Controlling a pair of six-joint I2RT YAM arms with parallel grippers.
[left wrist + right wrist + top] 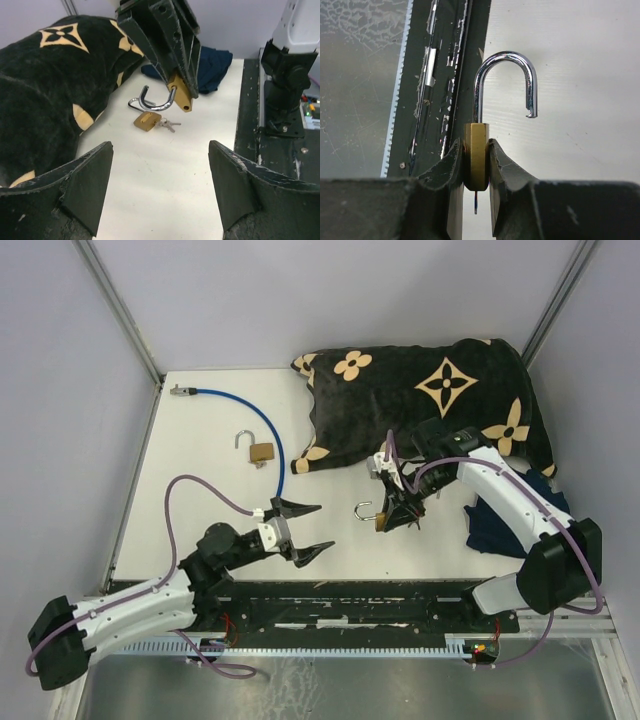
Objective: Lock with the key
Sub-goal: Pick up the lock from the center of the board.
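My right gripper (388, 518) is shut on a brass padlock (476, 132) and holds it above the table, near the middle. Its chrome shackle (505, 57) is swung open and points toward the left arm. A thin metal piece (476, 204) sticks out of the padlock's underside. In the left wrist view the held padlock (179, 96) hangs from the right fingers. Below it a small brass piece (146, 121) with keys (168, 124) lies on the table. My left gripper (322, 527) is open and empty, just left of the padlock, facing it (160, 150).
A second brass padlock (260, 451) with an open shackle lies beside a blue cable (255, 408) at the back left. A black blanket with beige flowers (430, 390) covers the back right. A dark blue cloth (495, 525) lies at right. A black rail (350, 602) runs along the near edge.
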